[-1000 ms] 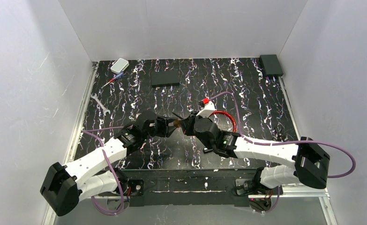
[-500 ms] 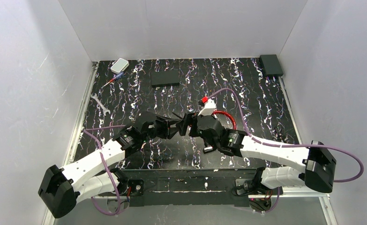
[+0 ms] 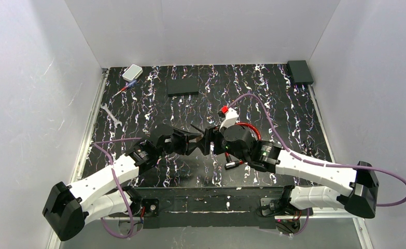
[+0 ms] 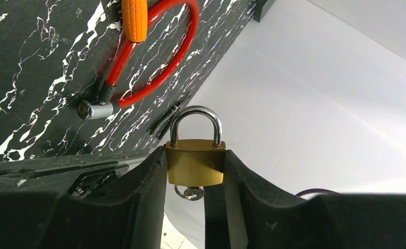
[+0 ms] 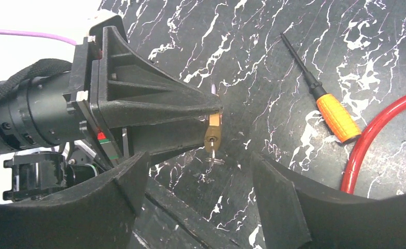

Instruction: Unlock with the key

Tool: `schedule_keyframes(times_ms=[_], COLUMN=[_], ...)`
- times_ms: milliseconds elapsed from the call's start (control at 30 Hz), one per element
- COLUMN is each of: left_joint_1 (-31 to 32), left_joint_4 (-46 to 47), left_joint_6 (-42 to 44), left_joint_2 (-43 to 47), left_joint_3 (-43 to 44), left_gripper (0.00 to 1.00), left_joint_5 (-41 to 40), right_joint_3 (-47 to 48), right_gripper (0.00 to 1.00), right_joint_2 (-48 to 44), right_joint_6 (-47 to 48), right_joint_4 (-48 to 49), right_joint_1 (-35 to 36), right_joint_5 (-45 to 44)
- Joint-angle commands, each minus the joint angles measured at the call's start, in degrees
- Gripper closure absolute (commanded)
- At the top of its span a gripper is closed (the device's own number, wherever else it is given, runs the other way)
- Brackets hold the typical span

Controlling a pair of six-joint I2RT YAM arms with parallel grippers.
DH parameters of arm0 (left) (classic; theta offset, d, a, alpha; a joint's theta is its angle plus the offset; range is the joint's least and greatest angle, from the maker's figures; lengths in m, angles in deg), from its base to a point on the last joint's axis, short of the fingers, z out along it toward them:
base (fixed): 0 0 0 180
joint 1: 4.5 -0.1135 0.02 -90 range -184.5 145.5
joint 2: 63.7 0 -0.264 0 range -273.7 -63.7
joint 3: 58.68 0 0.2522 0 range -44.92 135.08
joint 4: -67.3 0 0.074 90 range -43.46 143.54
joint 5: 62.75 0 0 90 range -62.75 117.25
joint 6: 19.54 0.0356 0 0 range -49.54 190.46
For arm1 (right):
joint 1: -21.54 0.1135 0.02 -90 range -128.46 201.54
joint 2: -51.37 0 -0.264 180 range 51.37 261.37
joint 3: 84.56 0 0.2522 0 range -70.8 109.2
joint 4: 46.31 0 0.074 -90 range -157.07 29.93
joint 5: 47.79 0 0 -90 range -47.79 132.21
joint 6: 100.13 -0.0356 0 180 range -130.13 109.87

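Black marbled table [image 3: 273, 93], silver key [image 5: 338, 118], red cable [image 4: 119, 65], wrench [image 3: 110, 115], possibly screwdriver [image 3: 123, 90]

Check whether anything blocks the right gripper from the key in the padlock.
Nothing visible does. The key sits in the base of the padlock, clamped in the left gripper, directly ahead of the open right gripper.

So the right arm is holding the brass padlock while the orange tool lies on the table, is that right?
No, the left gripper holds the padlock, clamped between its fingers in the left wrist view. The orange tool does lie on the table.
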Motion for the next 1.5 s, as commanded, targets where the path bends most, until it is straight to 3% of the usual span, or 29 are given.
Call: schedule_keyframes(times_ms=[0, 333, 667, 833, 1033, 1467], left_joint_1=[0.2, 0.2, 0.1, 0.0, 0.0, 0.0], left_joint_4=[1.0, 3.3, 3.5, 3.5, 3.5, 2.8], left_joint_6=[1.5, 2.1, 2.2, 2.2, 2.3, 3.0], left_joint_2=[-0.1, -2.1, -1.2, -1.0, -1.0, -0.5], left_joint_3=[-0.1, 0.3, 0.2, -0.1, 0.0, 1.0], left_gripper=[1.00, 1.00, 1.00, 1.00, 1.00, 1.00], left_joint_5=[0.3, 2.1, 1.8, 1.7, 2.0, 2.2], right_joint_3=[0.6, 2.1, 1.7, 1.5, 1.3, 0.2], right_gripper=[0.25, 0.57, 0.60, 0.70, 0.72, 0.98], right_joint_2=[-2.0, 0.1, 0.1, 0.5, 0.8, 2.1], right_joint_6=[1.1, 2.2, 2.1, 1.9, 1.5, 0.8], right_joint_4=[-1.2, -1.5, -3.2, -2.4, -1.7, 0.6], right_joint_1=[0.1, 0.1, 0.1, 0.1, 0.1, 0.1], right_joint_5=[0.2, 0.2, -1.6, -1.6, -2.5, -2.5])
